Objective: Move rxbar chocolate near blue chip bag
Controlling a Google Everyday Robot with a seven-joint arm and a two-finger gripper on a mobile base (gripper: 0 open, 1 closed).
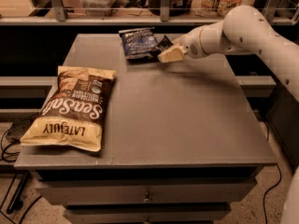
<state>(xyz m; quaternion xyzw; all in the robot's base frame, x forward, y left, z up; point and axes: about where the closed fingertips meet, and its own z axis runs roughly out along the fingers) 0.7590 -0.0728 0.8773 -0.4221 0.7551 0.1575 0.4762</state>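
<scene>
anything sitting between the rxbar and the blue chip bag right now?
Nothing visible. The rxbar chocolate lies just right of the blue chip bag at the back of the table, with the gripper at the bar's near side. The Sea Salt bag sits far off, front left.
</scene>
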